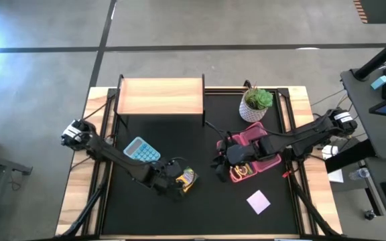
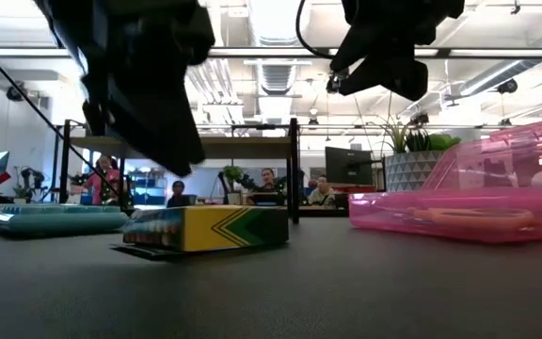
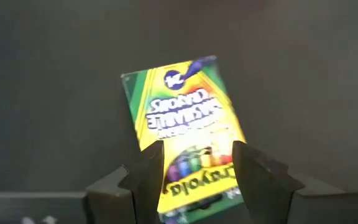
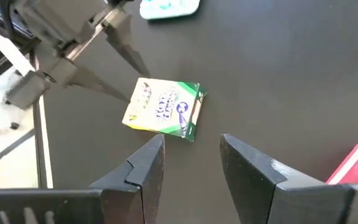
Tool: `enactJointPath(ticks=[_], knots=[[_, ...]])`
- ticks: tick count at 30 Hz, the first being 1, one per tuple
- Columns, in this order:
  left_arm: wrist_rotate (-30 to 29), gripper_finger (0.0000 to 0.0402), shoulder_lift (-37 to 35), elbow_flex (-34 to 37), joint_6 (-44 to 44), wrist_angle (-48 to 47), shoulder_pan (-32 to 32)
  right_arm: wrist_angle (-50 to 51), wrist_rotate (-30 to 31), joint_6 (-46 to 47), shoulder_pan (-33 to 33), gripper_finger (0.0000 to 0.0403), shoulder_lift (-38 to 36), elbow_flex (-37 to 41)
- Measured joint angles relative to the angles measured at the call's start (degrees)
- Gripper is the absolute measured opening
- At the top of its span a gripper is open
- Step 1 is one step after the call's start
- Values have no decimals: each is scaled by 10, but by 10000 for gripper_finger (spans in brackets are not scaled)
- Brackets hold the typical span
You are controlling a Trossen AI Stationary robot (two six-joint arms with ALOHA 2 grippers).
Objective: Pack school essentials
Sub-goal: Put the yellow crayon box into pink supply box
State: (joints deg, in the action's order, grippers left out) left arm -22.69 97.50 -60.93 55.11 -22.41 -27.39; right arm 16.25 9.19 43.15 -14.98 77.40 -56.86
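The yellow-and-green crayon box [image 1: 187, 179] lies flat on the black mat, seen too in the left wrist view [image 3: 182, 106] and the low view [image 2: 216, 229]. My left gripper [image 3: 197, 152] hangs open just above the box's near end, a finger over each side, clear of it [image 2: 172, 141]. My right gripper [image 1: 221, 159] stands open higher up, between the box and the open pink case [image 1: 254, 148], with nothing between its fingers [image 4: 191, 155]. A yellow-handled item [image 1: 243, 172] lies in the case. The lilac note pad [image 1: 259, 201] lies flat near the front right.
A blue calculator [image 1: 141, 150] lies behind and to the left of the crayon box. A wooden shelf [image 1: 161, 96] stands at the far edge, with a potted plant [image 1: 256, 104] to its right. Bare mat lies between the crayon box and the note pad.
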Motion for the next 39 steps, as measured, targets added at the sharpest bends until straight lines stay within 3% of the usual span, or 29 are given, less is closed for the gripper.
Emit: enactJointPath(ticks=[14,22,31,39], knots=[[-4,173,56,-6,-6,23,-21,-69,-2,114,11,148,91,0],[-7,173,55,-6,-5,-8,-53,-156,-33,162,12,194,157,-1],[-25,173,55,-3,0,-11,-80,-157,-90,186,12,252,259,-79],[-32,173,55,4,1,-11,-103,-113,-99,153,12,272,311,-155]])
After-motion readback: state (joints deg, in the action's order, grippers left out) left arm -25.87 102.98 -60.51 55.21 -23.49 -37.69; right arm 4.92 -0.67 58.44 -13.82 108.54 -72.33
